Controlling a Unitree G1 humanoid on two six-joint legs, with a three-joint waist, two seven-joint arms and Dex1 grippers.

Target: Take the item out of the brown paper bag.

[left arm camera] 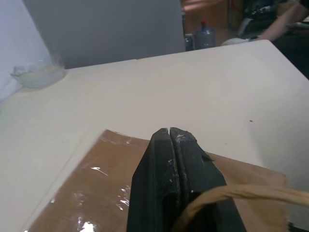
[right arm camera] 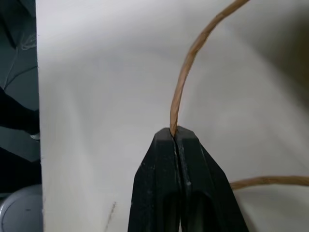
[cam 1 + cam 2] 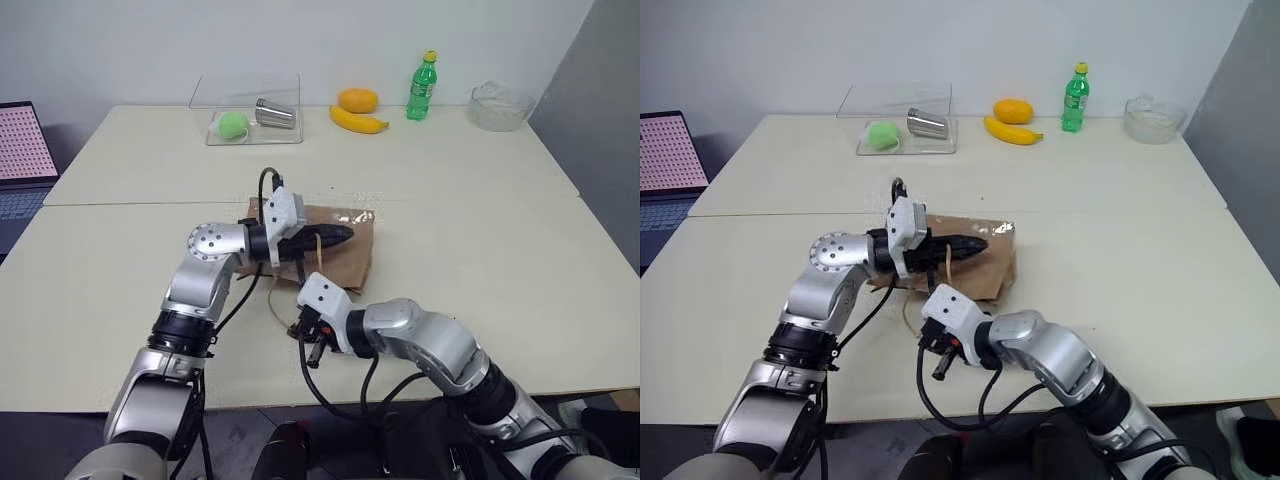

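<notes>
The brown paper bag (image 3: 345, 258) lies flat in the middle of the table. My left gripper (image 3: 348, 234) reaches across it well above the paper, shut, and a tan cord handle (image 1: 251, 192) comes out from between its fingers (image 1: 159, 174) near their base. Nearer the table's front edge, my right gripper (image 2: 174, 131) is shut on the bag's other cord handle (image 2: 193, 53), which rises from its tip. In the left eye view the right gripper (image 3: 300, 335) sits just in front of the bag's near corner. The item is hidden.
At the back of the table stand a clear box (image 3: 250, 110) holding a green ball (image 3: 233, 124) and a metal cup (image 3: 275, 113), an orange fruit (image 3: 358, 100), a banana (image 3: 358, 121), a green bottle (image 3: 423, 88) and a glass bowl (image 3: 498, 106). A laptop (image 3: 22, 150) sits far left.
</notes>
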